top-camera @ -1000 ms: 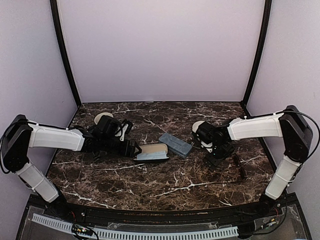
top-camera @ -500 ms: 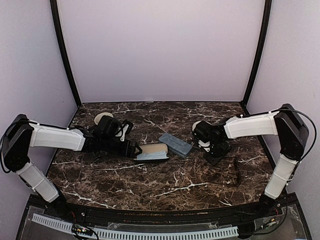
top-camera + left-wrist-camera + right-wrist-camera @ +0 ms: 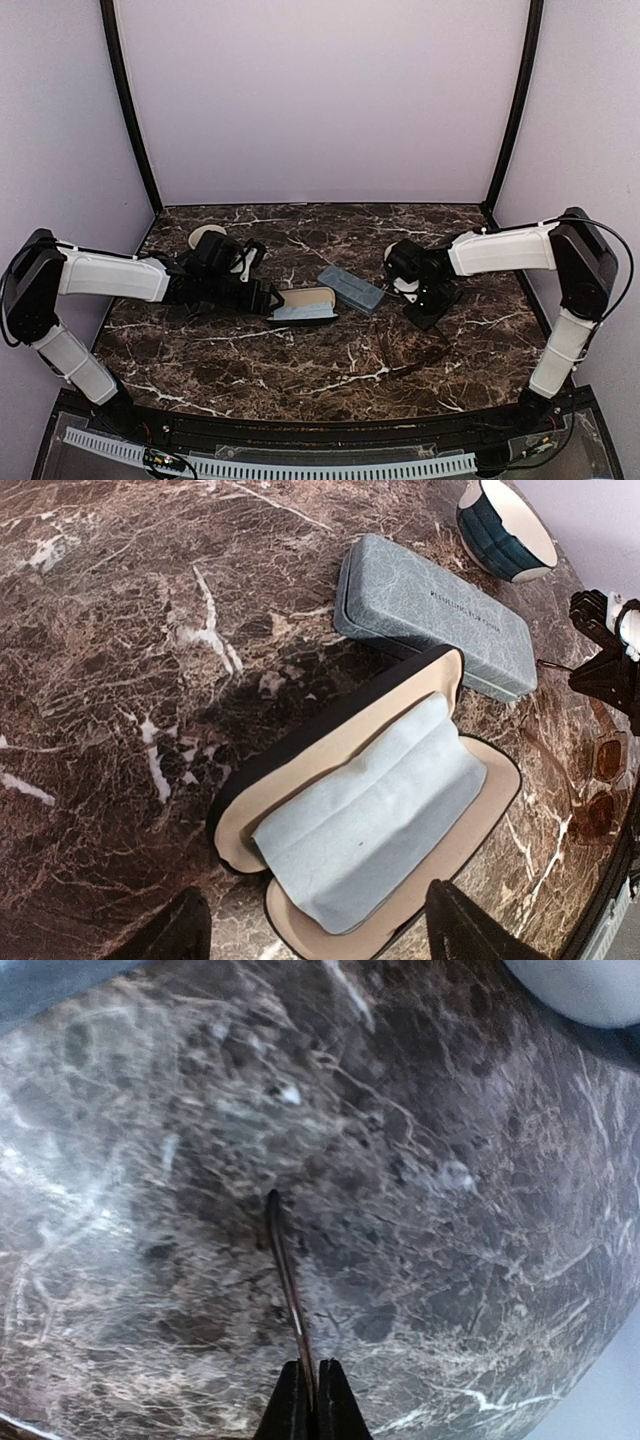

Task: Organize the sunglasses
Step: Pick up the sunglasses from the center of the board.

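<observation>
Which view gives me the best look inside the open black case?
Left wrist: the open case fills the frame, blue cloth lying inside. Top external shows it small, by the left gripper. Right wrist misses it.

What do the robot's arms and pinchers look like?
The left arm and right arm have white tube-shaped shells with chunky black joints. A thin black cable loops past the right arm's big joint. The left gripper and right gripper are black, with slim pointed fingers.

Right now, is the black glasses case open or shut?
Open: the black case has its lid raised, showing cream lining and a pale blue cloth inside.
</observation>
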